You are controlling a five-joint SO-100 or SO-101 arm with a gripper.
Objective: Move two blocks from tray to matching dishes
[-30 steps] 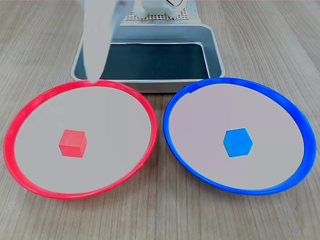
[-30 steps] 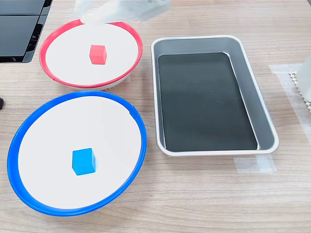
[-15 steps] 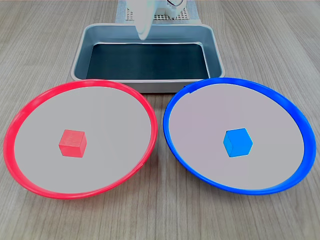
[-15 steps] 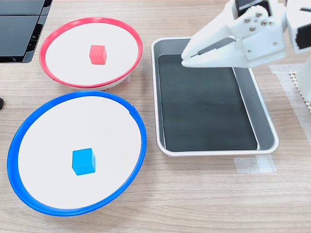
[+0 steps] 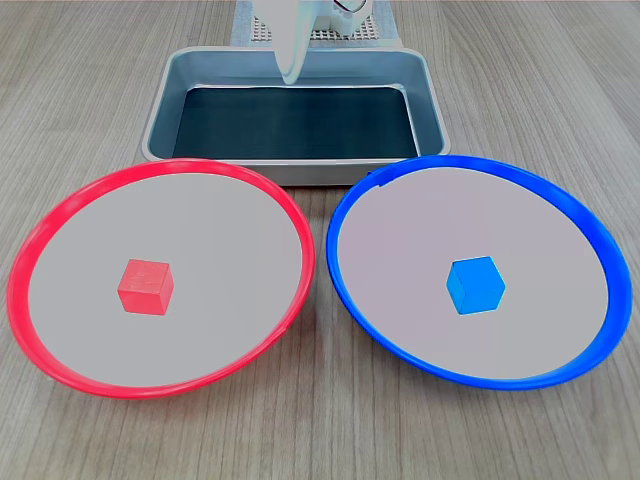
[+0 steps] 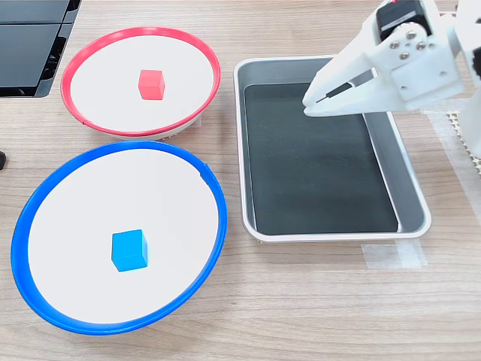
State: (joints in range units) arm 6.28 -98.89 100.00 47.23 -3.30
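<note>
The red block (image 5: 146, 286) (image 6: 151, 83) lies in the middle of the red-rimmed dish (image 5: 210, 225) (image 6: 113, 90). The blue block (image 5: 476, 284) (image 6: 128, 250) lies in the blue-rimmed dish (image 5: 400, 235) (image 6: 90, 203). The grey tray (image 5: 300, 125) (image 6: 316, 173) holds nothing on its dark bottom. My white gripper (image 5: 291, 76) (image 6: 310, 105) hangs above the tray, tips pointing toward the dishes. Its jaws are together, with only a thin slit between them and nothing held.
The arm's base (image 5: 320, 15) stands behind the tray on a perforated mat (image 6: 464, 143). A black flat object (image 6: 30, 45) lies at the second exterior view's top left. A patch of clear tape (image 6: 394, 256) sits by the tray's corner.
The gripper swung away from above the red dish's rim to above the tray, then drew back a little toward the arm's base. Neither block moved.
</note>
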